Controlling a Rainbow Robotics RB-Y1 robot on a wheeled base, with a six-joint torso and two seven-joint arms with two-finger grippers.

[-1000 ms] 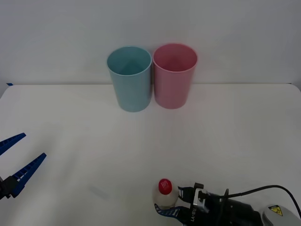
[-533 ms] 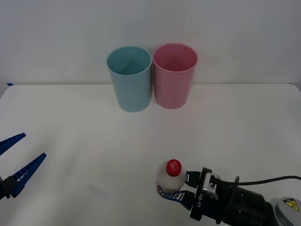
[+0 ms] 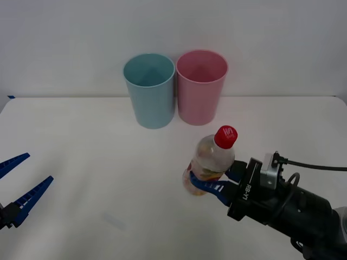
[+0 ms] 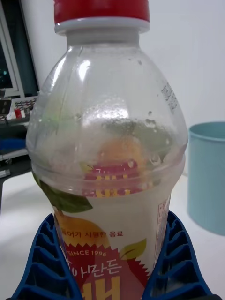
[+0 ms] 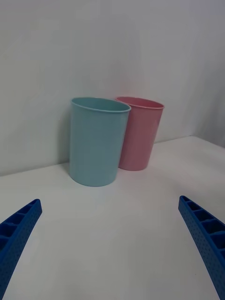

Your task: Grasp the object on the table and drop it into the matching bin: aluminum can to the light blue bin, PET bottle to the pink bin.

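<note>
From the front we see the white table against a plain pale wall, the blue bin and pink bin touching side by side at its far edge, the right gripper clamped on the bottle, tilted above the table in front of the pink bin, and the left gripper spread apart at the left edge. In the right wrist view we see blue fingers pressed on the bottle's label, with a desk of equipment behind. In the left wrist view we see both bins on the bare white surface.
</note>
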